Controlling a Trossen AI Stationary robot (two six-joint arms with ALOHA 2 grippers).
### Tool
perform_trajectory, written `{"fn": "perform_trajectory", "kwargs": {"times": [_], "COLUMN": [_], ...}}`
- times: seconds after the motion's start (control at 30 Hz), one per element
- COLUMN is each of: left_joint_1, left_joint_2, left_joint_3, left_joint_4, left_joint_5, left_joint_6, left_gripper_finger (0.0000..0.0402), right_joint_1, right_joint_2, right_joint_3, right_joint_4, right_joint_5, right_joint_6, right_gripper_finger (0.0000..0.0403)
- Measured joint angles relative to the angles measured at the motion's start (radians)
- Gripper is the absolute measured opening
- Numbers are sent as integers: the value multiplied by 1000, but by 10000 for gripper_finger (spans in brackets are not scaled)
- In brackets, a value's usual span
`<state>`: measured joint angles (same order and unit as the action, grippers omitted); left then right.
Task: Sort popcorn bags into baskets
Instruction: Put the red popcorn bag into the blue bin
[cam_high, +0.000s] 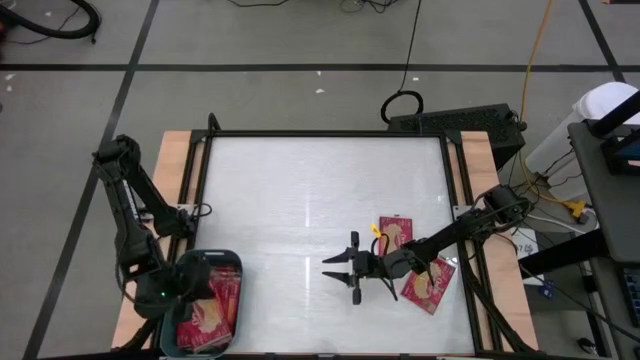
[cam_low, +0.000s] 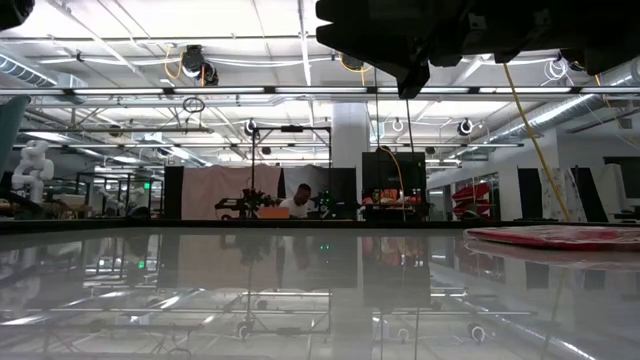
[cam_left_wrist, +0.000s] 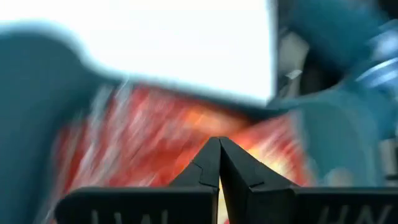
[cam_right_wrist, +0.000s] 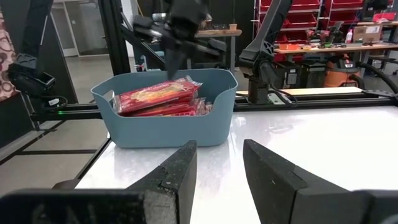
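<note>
Two popcorn bags (cam_high: 412, 258) lie on the table (cam_high: 300, 200) beside the right arm, the rest stacked in the teal basket (cam_high: 232, 262); the left gripper (cam_high: 190, 285) hovers over that basket, fingers (cam_left_wrist: 211, 168) pressed together on nothing; the right gripper (cam_high: 338, 271), fingers spread and empty, probably must turn back to the nearest bag.
</note>
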<state>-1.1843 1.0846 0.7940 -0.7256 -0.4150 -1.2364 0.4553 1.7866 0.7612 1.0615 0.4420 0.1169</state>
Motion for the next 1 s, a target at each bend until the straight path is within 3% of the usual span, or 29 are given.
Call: {"fn": "perform_trajectory", "kwargs": {"times": [0.1, 0.27, 0.6, 0.83, 1.0], "left_joint_1": [0, -6, -24, -43, -42], "left_joint_2": [18, 89, 228, 209, 149], "left_joint_3": [0, 0, 0, 0, 0], "left_joint_4": [167, 315, 253, 223, 216], "left_joint_5": [-61, -11, 176, 316, 323], "left_joint_6": [134, 230, 40, -23, -14], "left_gripper_finger": [9, 3, 3, 7, 5], "right_joint_1": [0, 0, 0, 0, 0], "right_joint_2": [0, 0, 0, 0, 0], "right_joint_3": [0, 0, 0, 0, 0], "right_joint_4": [0, 0, 3, 3, 2], "right_joint_5": [0, 1, 1, 1, 1], "right_joint_6": [2, 2, 2, 2, 2], "right_gripper_finger": [123, 123, 123, 123, 123]}}
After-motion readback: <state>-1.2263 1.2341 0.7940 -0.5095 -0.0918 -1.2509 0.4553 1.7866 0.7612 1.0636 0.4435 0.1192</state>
